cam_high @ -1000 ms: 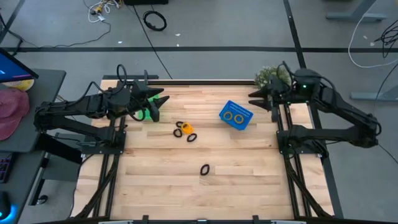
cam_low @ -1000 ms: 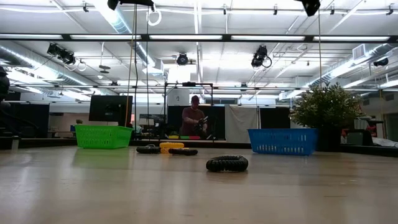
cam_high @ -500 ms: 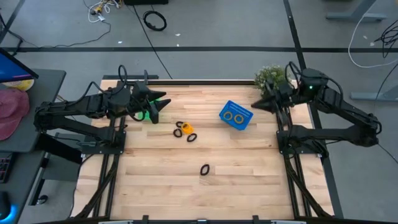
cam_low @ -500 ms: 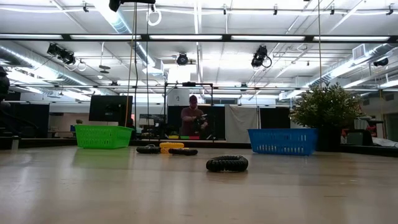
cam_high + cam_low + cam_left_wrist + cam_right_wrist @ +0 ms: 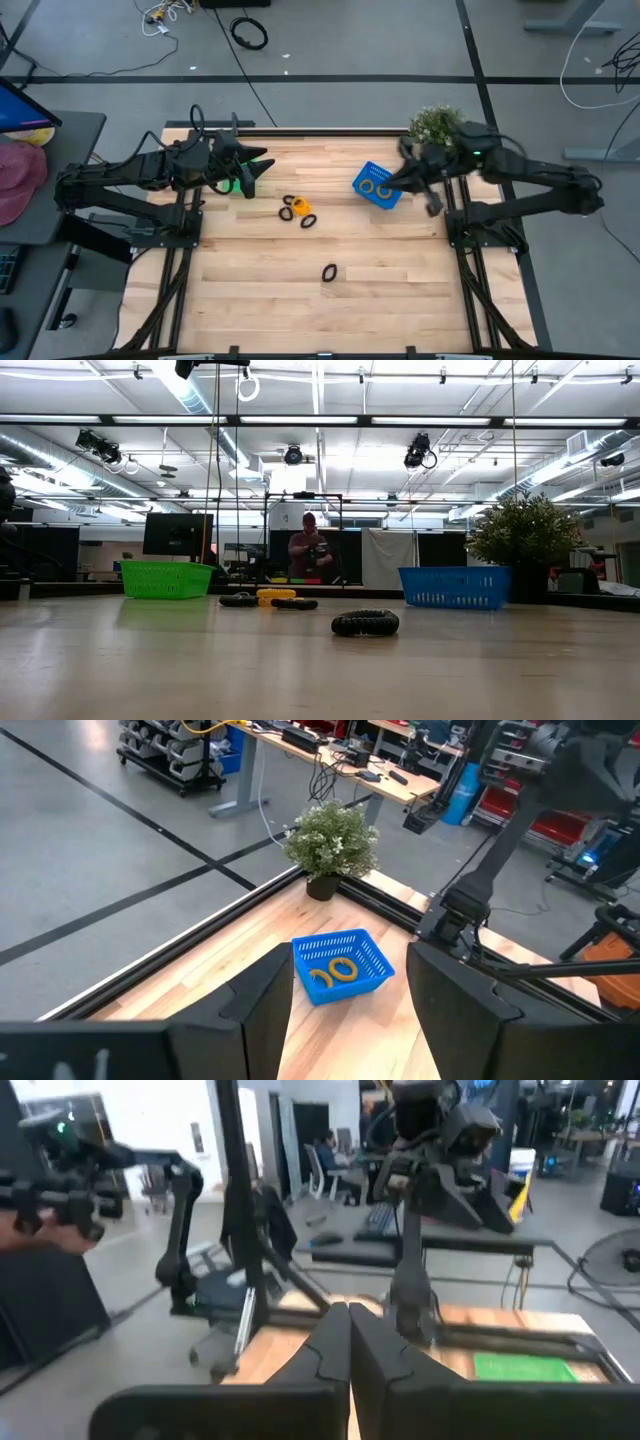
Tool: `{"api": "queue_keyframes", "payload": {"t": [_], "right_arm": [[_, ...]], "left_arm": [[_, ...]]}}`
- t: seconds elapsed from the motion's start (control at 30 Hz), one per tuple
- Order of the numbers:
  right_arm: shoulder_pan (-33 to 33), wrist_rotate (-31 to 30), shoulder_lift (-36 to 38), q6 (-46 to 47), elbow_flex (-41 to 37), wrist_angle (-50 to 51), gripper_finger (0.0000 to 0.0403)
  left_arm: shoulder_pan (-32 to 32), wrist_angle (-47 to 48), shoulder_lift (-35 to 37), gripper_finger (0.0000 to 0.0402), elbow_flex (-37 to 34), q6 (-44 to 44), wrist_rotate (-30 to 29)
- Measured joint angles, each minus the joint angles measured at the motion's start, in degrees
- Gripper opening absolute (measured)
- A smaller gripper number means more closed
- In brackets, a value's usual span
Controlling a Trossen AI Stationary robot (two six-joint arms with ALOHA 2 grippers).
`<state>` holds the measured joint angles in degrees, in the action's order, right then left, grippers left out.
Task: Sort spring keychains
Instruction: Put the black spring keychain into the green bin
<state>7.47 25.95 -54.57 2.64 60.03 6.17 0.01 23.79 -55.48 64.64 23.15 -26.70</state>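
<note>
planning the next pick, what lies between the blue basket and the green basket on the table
In the high view, a cluster of spring keychains, orange and black, lies between the blue basket and the green basket.

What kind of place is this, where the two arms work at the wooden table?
Most likely a robotics lab or workshop in a large industrial hall. The wooden table stands on a concrete floor with loose cables, other robot rigs stand on desks, and long ceiling lights hang above.

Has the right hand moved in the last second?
Yes. In the high view the right hand, now shut, has swung from beside the potted plant toward the table's middle, and now sits at the blue basket.
</note>
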Motion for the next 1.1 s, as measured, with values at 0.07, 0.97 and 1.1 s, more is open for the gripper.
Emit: {"api": "queue_keyframes", "payload": {"t": [0.07, 0.97, 1.1], "right_arm": [[-1.03, 0.25, -3.9, 1.44, 0.22, -6.57, 0.0001], [-10.81, -12.24, -41.12, -12.58, 30.57, 5.33, 0.0024], [-11.81, -16.46, -43.09, -14.08, 34.79, 13.31, 0.0029]], "left_arm": [[0.02, 0.0, 0.02, 0.0199, 0.0, -0.23, 0.0], [0.0, 9.32, 5.79, 0.0199, 0.04, -9.06, 10.48], [0.0, 9.47, 7.03, 0.0199, 0.04, -10.59, 10.49]]}}
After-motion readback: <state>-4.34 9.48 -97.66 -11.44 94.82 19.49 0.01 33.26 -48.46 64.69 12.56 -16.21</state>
